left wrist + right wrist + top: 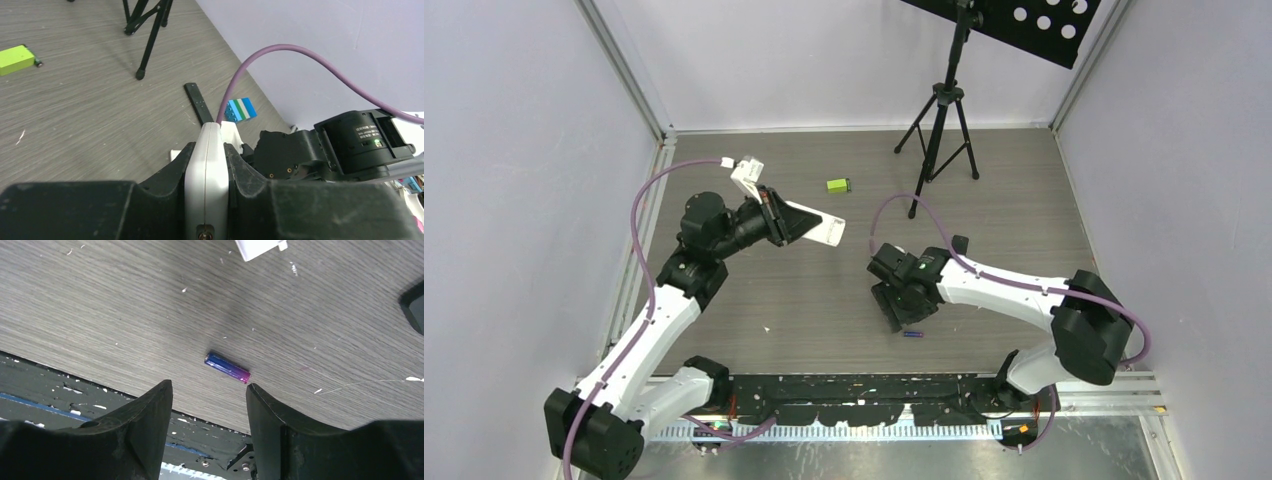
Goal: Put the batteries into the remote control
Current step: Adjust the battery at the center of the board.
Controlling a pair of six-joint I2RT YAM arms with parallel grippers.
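Note:
My left gripper (786,222) is shut on the white remote control (826,228) and holds it above the table. In the left wrist view the remote (207,165) stands edge-on, clamped between both fingers. A blue-purple battery (227,367) lies flat on the wood table near the front edge; it also shows in the top view (912,333). My right gripper (209,387) is open and empty just above it, the battery beyond its fingertips, closer to the right one. In the top view the right gripper (894,312) is just behind the battery. No other battery shows.
A lime-green block (837,185) lies at the back centre. A black tripod (939,125) stands at the back right. A black strip (200,104) and a blue-green-white striped block (240,109) lie near the right arm. A white object's corner (257,247) shows beyond the battery.

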